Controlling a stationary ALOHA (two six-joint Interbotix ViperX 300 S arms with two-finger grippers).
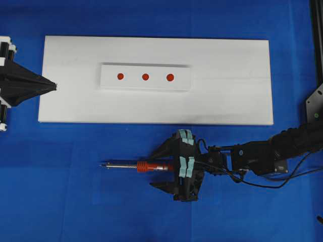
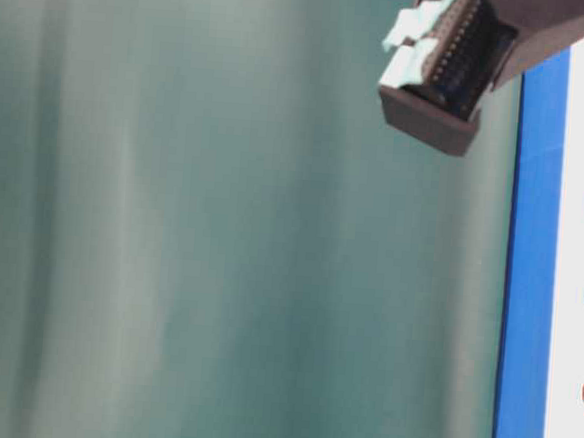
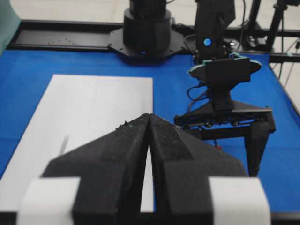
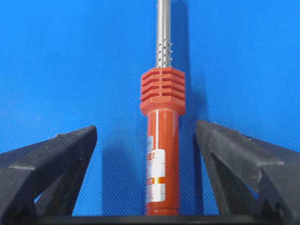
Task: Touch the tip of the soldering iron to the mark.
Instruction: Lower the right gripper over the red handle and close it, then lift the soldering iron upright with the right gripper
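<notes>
The soldering iron (image 1: 146,166) lies flat on the blue mat below the white board, its silver shaft and tip (image 1: 103,165) pointing left. My right gripper (image 1: 151,169) is open and straddles the red handle (image 4: 161,154), with blue mat showing on both sides between handle and fingers (image 4: 70,150). Three red marks (image 1: 145,76) sit in a row on a raised white strip (image 1: 181,83) on the board. My left gripper (image 1: 55,86) is shut on nothing at the board's left edge, its tips (image 3: 149,117) pressed together.
The white board (image 1: 227,101) covers the upper middle of the blue mat (image 1: 60,191). The right arm (image 1: 282,148) and its black cable come in from the right. A blurred green surface (image 2: 221,224) fills most of the table-level view.
</notes>
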